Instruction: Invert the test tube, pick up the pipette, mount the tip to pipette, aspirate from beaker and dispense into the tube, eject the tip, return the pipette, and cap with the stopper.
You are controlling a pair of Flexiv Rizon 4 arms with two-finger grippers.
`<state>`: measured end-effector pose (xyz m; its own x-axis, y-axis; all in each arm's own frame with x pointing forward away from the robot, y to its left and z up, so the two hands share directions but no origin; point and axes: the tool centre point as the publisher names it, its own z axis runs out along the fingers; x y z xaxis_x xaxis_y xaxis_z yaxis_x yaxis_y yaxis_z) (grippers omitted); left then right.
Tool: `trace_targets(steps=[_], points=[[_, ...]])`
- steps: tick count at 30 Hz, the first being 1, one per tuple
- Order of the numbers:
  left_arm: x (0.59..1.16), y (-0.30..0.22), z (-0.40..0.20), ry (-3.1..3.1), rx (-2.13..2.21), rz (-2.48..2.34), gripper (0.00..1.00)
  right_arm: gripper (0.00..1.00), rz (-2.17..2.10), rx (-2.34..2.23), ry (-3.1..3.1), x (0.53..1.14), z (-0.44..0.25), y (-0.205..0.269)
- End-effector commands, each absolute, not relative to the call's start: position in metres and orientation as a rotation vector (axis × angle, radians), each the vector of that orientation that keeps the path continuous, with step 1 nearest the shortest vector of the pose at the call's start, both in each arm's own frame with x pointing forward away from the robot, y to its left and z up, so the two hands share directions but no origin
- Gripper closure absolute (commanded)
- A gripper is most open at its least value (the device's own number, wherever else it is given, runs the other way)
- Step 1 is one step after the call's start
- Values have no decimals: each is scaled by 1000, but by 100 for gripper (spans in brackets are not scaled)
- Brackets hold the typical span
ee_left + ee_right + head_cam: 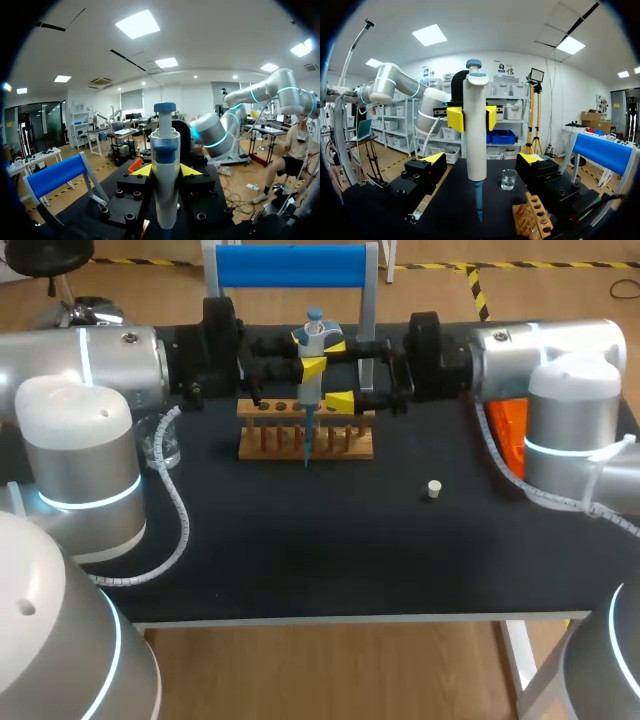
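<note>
Pipette [311, 380] with blue tip is hanging upright over the wooden rack [305, 445], left gripper [166, 172] clamping its body from 2 sides, right gripper [481, 160] moving spread wide toward it without touching, beaker [160, 445] standing left of the rack, stopper [433, 489] lying well apart.

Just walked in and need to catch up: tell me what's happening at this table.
The left claw is shut on a pipette, holding it upright above the wooden test tube rack, its blue tip pointing down at the rack. The right claw is open and moving toward the pipette's lower body without touching it. The beaker stands on the left arm's side, and the small white stopper lies loose on the table, so capping is not yet done.
</note>
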<state>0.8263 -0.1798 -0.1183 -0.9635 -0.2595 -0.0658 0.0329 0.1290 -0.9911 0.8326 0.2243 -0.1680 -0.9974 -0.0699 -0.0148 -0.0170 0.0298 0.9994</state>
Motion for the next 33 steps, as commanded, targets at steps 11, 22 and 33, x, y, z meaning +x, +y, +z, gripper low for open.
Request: trace_targets(steps=[11, 22, 33], points=[[826, -180, -119, 2178, -222, -1928, 100, 28, -2157, 148, -2174, 831, -168, 249], [826, -180, -119, 2178, -222, -1928, 100, 51, -2163, 163, -2138, 828, -169, 256], [826, -180, -119, 2178, -222, -1928, 100, 58, -2164, 181, -2114, 824, -168, 259]])
